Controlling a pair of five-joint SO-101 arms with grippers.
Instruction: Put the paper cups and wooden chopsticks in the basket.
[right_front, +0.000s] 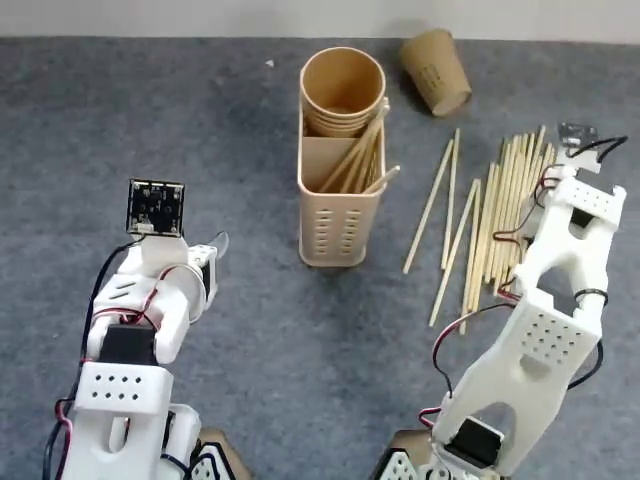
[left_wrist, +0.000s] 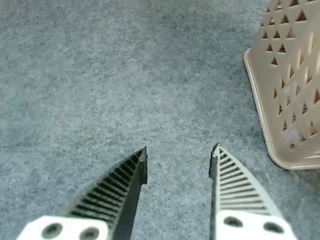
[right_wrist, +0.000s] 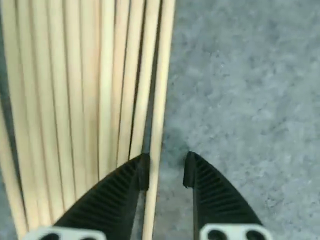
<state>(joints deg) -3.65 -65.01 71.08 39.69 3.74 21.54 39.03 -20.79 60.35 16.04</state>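
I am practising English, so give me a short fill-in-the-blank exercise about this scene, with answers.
1. One paper cup lies on its ____ outside the basket.
2. The loose chopsticks lie beside the ____ arm.
3. The left gripper is ____, holding nothing.
Answers: side; right; open.

3 views around the basket (right_front: 340, 215)
The high view looks down from well above it and takes in both wrist patches: left wrist low beside its wall, right wrist close over the loose chopsticks (right_wrist: 85, 100) beside it.
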